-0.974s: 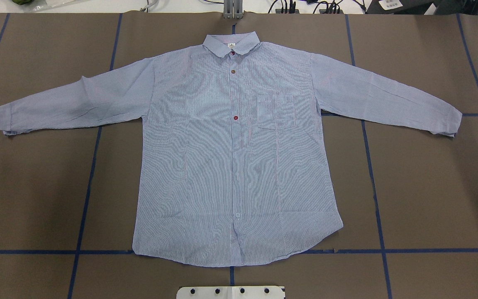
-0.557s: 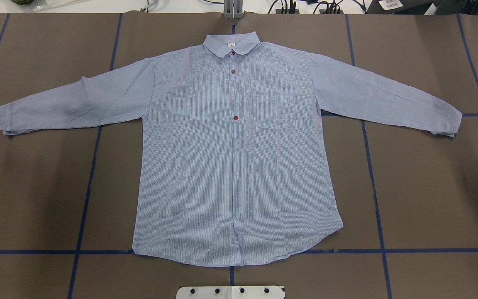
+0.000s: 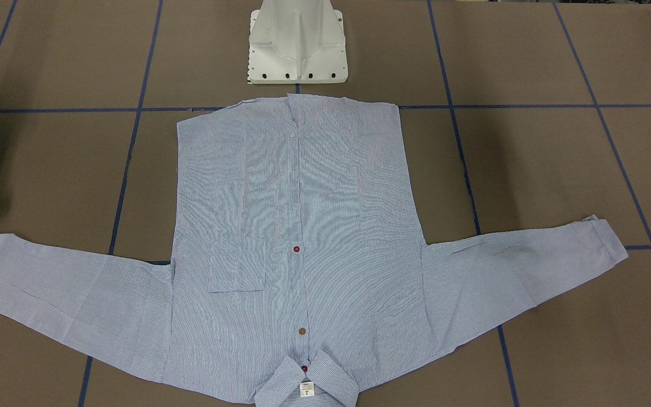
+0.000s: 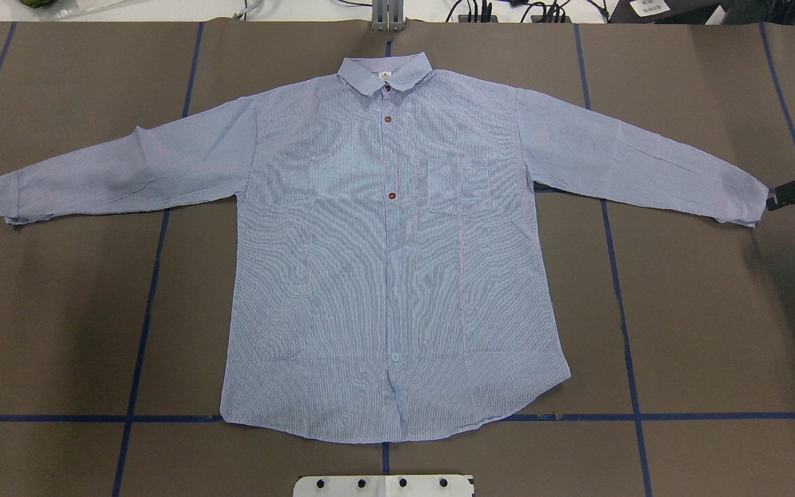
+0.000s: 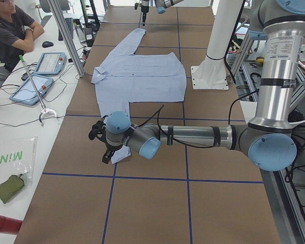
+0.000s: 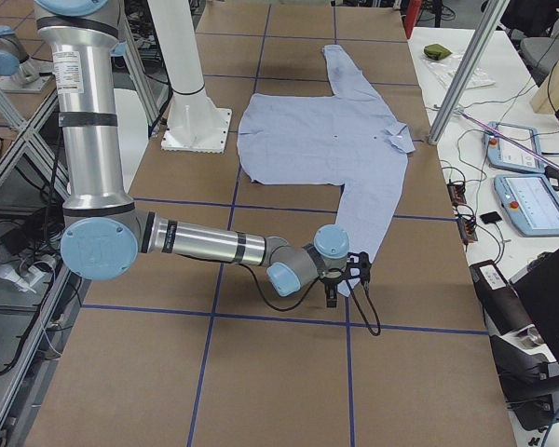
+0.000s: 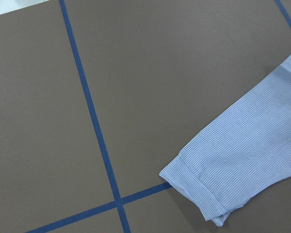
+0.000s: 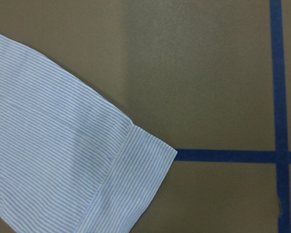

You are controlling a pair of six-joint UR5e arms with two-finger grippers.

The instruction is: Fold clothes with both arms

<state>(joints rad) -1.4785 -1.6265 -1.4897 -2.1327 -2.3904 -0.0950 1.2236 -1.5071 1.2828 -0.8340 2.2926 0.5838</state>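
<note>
The right hand [image 4: 786, 195] comes in low at the right edge of the overhead view, its black tip just beside the cuff [image 4: 749, 201] of the sleeve on that side. Whether it touches the fabric cannot be told, nor how far its jaws are parted; it is not seen to have hold of anything. In the right side view the same hand [image 6: 347, 275] sits at the end of the near arm, which is stretched out close to the table [image 4: 715, 310].

The left hand [image 5: 102, 145] appears only in the left side view, well above the table. Its opening and any hold cannot be judged from there.

Each wrist camera looks straight down at a striped cuff [image 7: 199, 187] [image 8: 131, 179] lying on brown table beside blue tape lines [image 4: 59, 418].

The light blue, finely striped button-up shirt [image 4: 397, 276] lies flat and face up in the middle of the table with both long sleeves spread wide. Its collar [image 4: 385, 72] points away from the robot, and its hem lies near the white pedestal base [image 3: 297, 45]. The chest pocket [image 4: 459, 185] is just beside the buttoned front, which carries dark red and brown buttons [image 4: 392, 197].

A seated person [image 5: 12, 30] is at a side desk in the left side view.
</note>
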